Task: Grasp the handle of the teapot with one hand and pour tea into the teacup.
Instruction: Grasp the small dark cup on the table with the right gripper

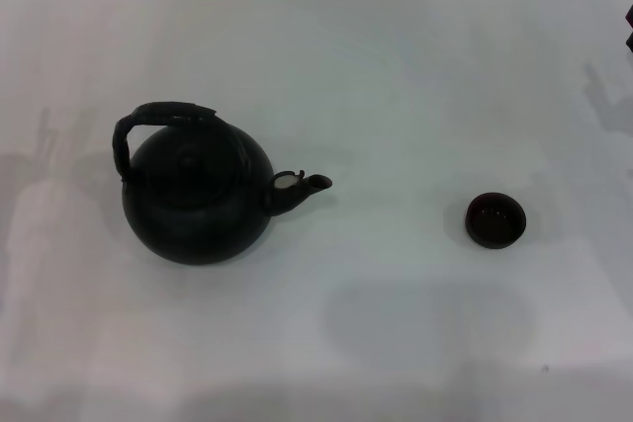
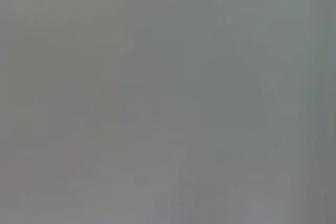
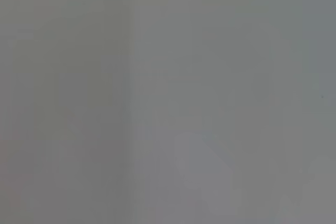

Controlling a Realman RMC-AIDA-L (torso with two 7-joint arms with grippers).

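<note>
Evidently nothing is being held yet: the teapot (image 1: 198, 200) is sitting upright on the white tabletop (image 1: 396, 76), its spout (image 1: 309, 187) pointing toward the teacup (image 1: 497, 220), which is standing well apart from it with bare surface between them. That layout looks deliberate, since the pot would only need lifting, carrying across and tipping spout-first. The handle (image 1: 163, 116) is arching over the lid, leaning toward the far side, free and untouched.

Neither the left hand nor the right hand is showing in the head view, so nothing can be placed relative to them. A dark sliver is showing at that view's right edge, too small to identify. Both wrist views are showing only a blank grey surface, so how far open either hand is cannot be told. Judging by position, the pot is lying on the left arm's side and the cup on the right's.
</note>
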